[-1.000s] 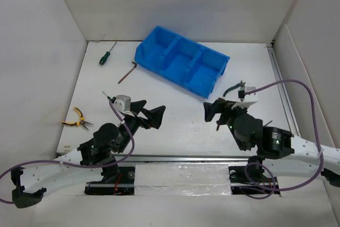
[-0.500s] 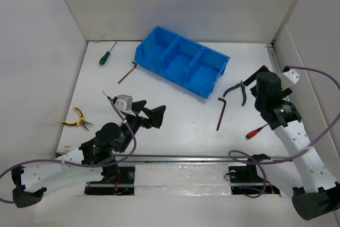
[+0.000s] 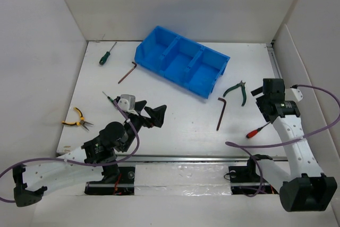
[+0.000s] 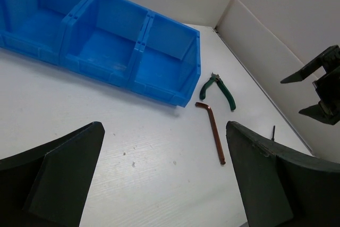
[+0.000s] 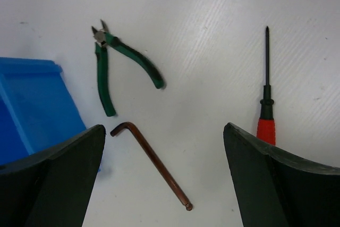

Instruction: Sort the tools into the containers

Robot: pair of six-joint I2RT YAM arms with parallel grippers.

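Note:
The blue three-compartment bin lies at an angle at the back middle; none of its compartments shows a tool inside. Green-handled pliers, a dark hex key and a red-handled screwdriver lie right of it. My right gripper hovers above them, open and empty; its view shows the pliers, the hex key and the screwdriver. My left gripper is open and empty at the front middle, facing the bin. A green screwdriver, a second hex key and yellow pliers lie at the left.
White walls enclose the table on three sides. A thin dark tool tip pokes out beside my left wrist. The right gripper shows at the right edge of the left wrist view.
My right arm swung from the front middle to the right side, uncovering the hex key and the red screwdriver, then shifted a little nearer. The left arm has barely moved.

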